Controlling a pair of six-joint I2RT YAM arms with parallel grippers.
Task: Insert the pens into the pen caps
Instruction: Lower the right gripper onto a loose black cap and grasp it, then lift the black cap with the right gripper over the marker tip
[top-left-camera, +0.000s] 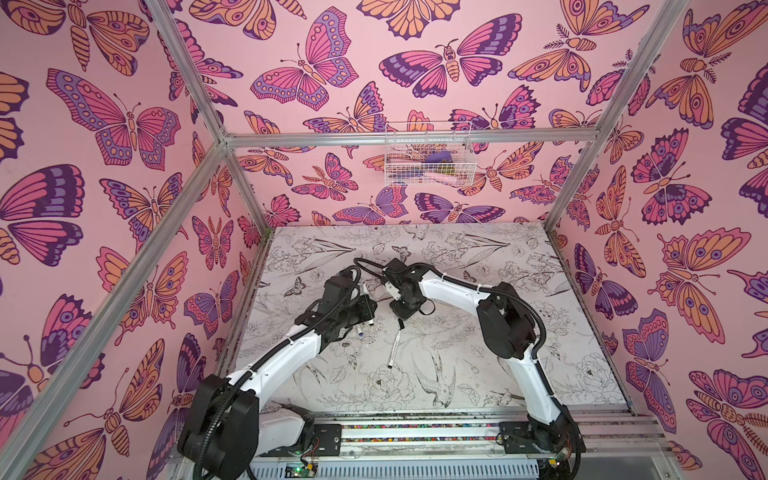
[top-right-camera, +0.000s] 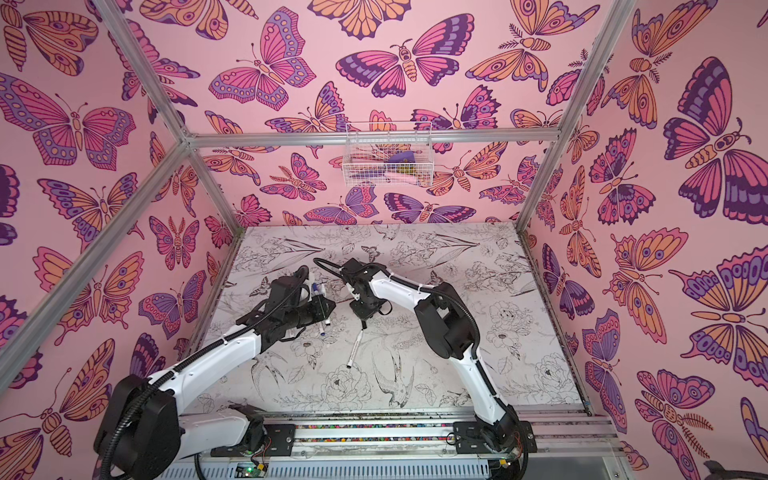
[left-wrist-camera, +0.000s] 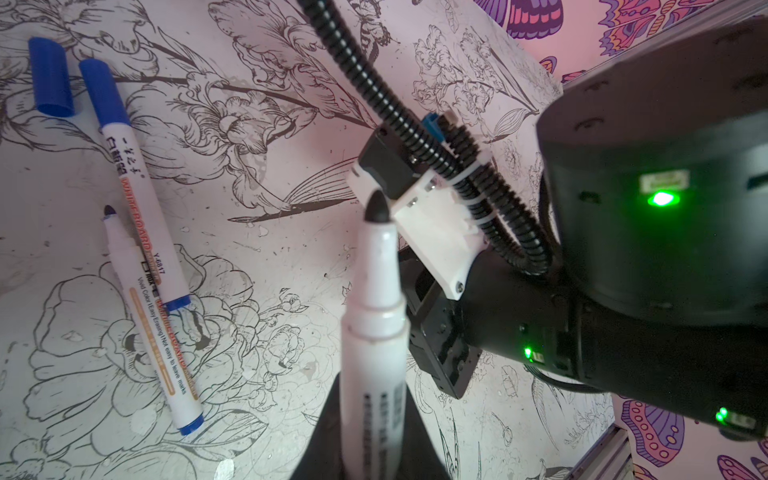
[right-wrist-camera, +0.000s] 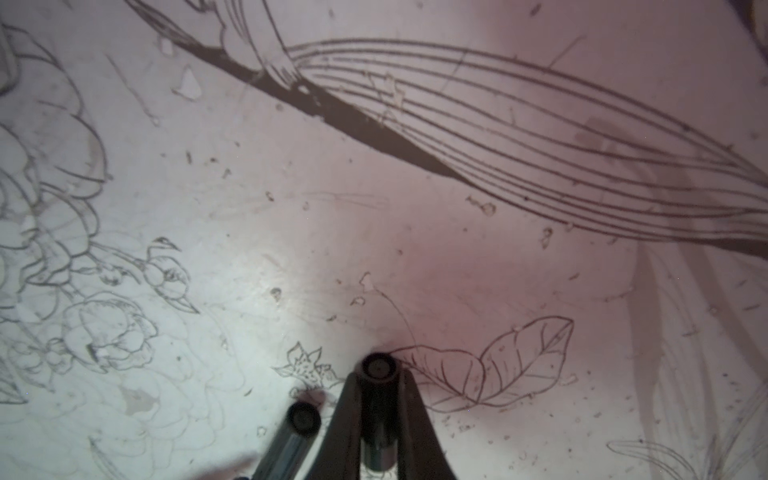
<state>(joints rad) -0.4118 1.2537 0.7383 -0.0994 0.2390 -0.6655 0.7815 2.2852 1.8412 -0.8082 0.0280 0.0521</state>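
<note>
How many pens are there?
4. A black-tipped pen in the left pincer; a blue-capped pen and an uncapped pen lying touching on the table; a lone pen near the right pincer. More may hide under arms.

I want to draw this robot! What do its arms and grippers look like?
Both arms have white shells and chunky black joints: left arm, right arm. Ribbed black cables run along them. The fingers are black and tapered. Small green lights glow.

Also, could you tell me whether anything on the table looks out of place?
Mildly: an uncapped pen lies bare-tipped against a capped blue pen, at an angle, while a loose blue cap sits just beyond them. Nothing looks spilled or broken.
</note>
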